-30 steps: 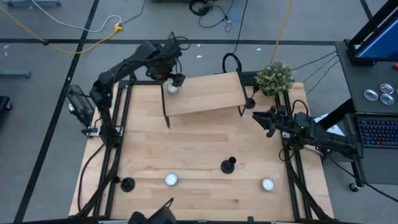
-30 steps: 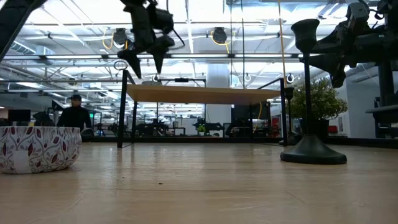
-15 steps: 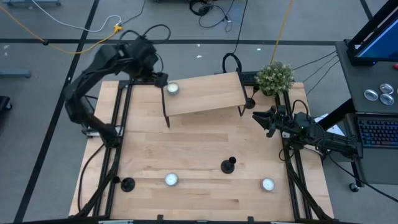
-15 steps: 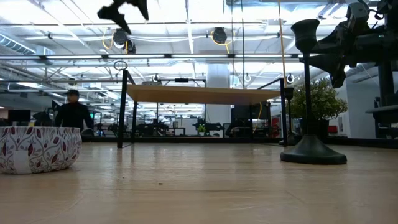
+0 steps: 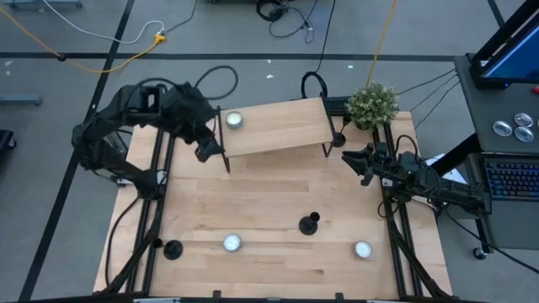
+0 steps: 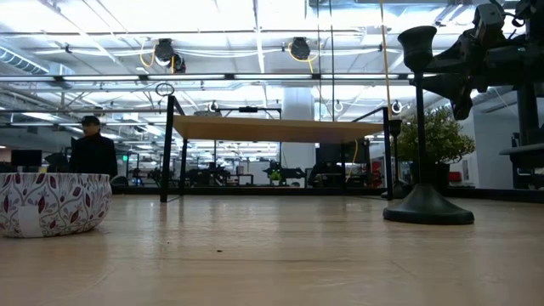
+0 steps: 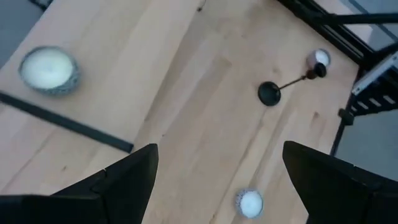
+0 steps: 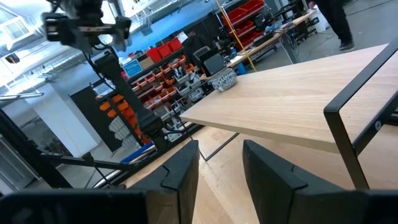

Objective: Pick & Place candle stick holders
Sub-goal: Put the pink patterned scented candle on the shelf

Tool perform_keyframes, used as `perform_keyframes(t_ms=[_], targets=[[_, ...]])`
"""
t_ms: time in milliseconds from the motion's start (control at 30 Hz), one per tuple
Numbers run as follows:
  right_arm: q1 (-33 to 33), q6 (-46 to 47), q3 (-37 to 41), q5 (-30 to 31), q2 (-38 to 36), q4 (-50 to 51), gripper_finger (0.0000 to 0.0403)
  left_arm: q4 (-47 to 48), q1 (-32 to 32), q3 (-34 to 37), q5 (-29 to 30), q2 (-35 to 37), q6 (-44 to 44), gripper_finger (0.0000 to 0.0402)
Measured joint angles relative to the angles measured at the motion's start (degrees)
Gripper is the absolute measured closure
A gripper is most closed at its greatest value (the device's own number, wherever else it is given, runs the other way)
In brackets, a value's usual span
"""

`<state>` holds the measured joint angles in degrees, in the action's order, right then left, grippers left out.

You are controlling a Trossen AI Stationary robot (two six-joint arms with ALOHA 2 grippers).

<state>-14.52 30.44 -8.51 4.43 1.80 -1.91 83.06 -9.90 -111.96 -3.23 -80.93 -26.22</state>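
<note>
One black candle stick holder stands upright on its round base mid-table; it also shows in the low view and the left wrist view. A second stands near the front left corner. A dark thing by the raised shelf's right leg may be a third. My left gripper hangs open and empty beside the shelf's left leg. My right gripper hovers open and empty at the table's right edge, right of the shelf.
A small raised wooden shelf stands at the table's far side, with a white candle in a patterned cup on its left end. Two more candle cups sit near the front. A potted plant stands at the far right corner.
My left gripper has risen from the candle cup on the shelf, swung off the shelf's left end, then come toward the near edge beside the shelf's left leg. The cup has stayed on the shelf.
</note>
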Motion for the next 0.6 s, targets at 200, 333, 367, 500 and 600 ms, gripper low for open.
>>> perform_keyframes(t_ms=[200, 333, 367, 500, 600], targets=[[0.0, 0.7, 0.0, 0.0, 0.0, 0.0, 0.0287, -2.6, 6.3, 0.0, 8.0, -0.1, 0.2, 0.005], [0.0, 0.4, 0.0, -0.1, 0.0, -0.3, 0.0287, -3.8, 9.3, 0.0, 14.2, -0.1, 0.1, 0.005], [0.0, 0.2, 0.0, -0.2, 0.0, -0.4, 0.0287, -3.8, 9.8, 0.0, 15.2, -0.1, 0.0, 0.005], [0.0, -1.2, 0.0, -2.0, 0.0, -1.7, 0.0287, -5.4, 11.8, 1.2, 17.0, 0.1, 1.3, 0.005], [0.0, -2.3, 0.0, -6.5, 0.0, -4.8, 0.0287, -11.6, 13.1, 5.8, 16.6, 0.5, 2.4, 0.005]])
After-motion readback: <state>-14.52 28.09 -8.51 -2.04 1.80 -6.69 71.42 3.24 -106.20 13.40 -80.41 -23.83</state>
